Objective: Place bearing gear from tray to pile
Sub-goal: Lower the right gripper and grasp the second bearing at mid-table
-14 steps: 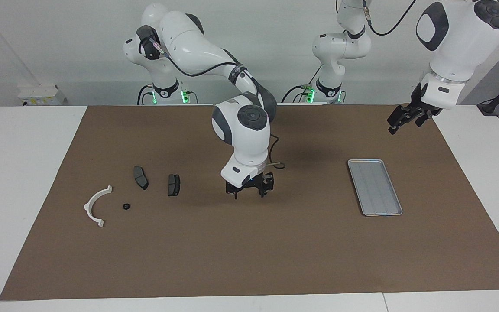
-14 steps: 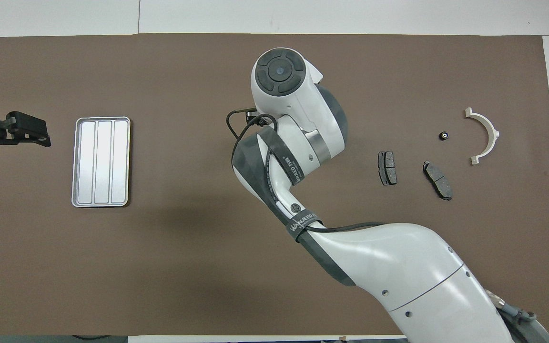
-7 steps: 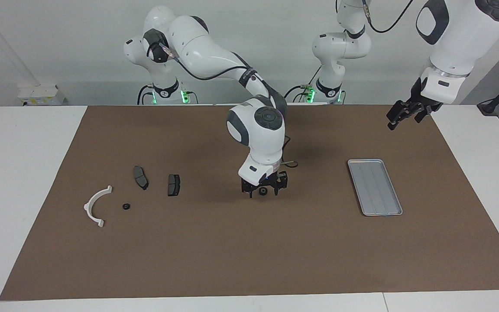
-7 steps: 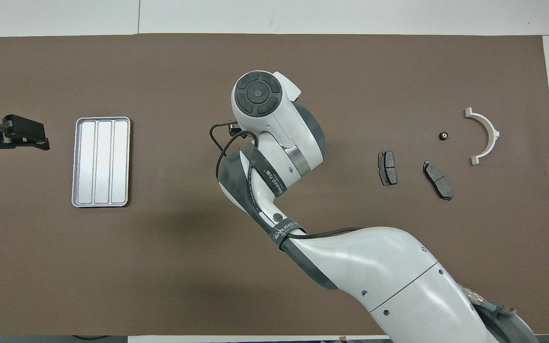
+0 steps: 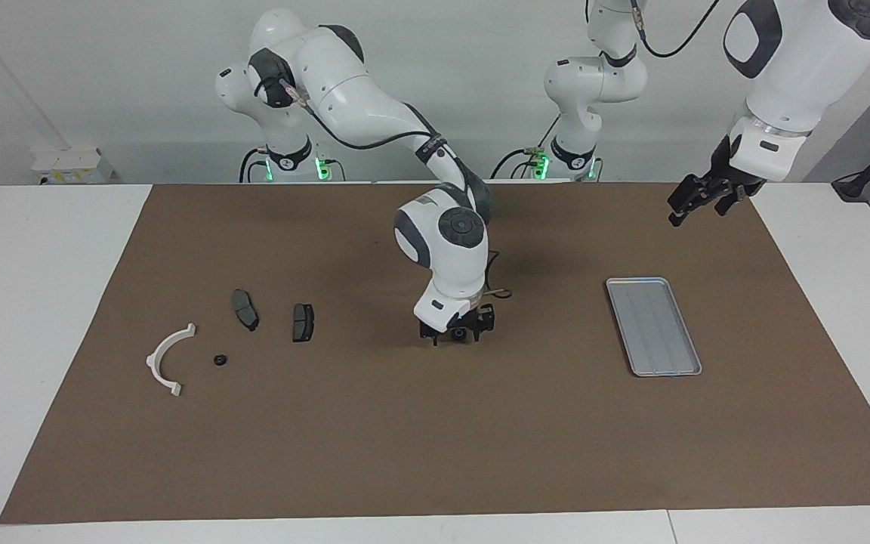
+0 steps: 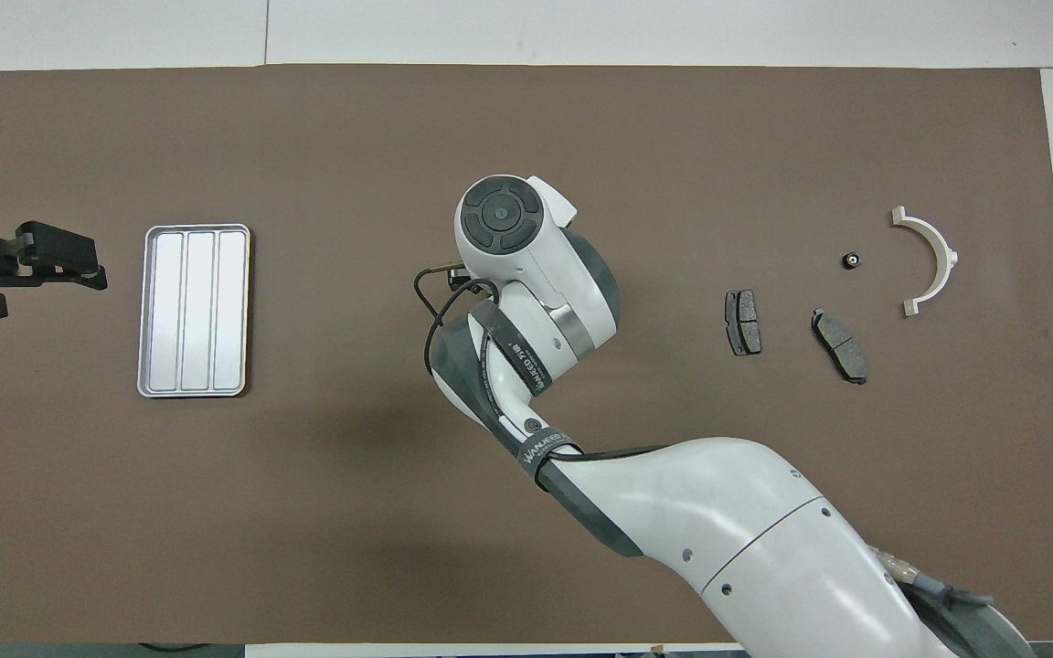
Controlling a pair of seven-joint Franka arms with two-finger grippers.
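The silver tray [image 5: 654,326] lies empty on the brown mat toward the left arm's end; it also shows in the overhead view [image 6: 195,311]. The pile lies toward the right arm's end: two dark plates [image 5: 245,309] [image 5: 303,322], a white arc [image 5: 167,360] and a small black bearing gear [image 5: 218,360] beside the arc. My right gripper [image 5: 456,334] is open, low over the middle of the mat, with a small dark round thing between its fingers. In the overhead view its own wrist hides it. My left gripper [image 5: 688,204] waits in the air over the mat's edge beside the tray.
The brown mat [image 5: 435,453] covers most of the white table. The right arm's elbow and wrist [image 6: 526,274] hang over the middle of the mat. The pile's parts also show in the overhead view: plates [image 6: 743,322] [image 6: 839,344], arc [image 6: 930,260], gear [image 6: 850,260].
My right gripper moved from nearer the pile toward the tray's end, then sank closer to the mat. My left gripper shifted slightly. Tray and pile have not moved.
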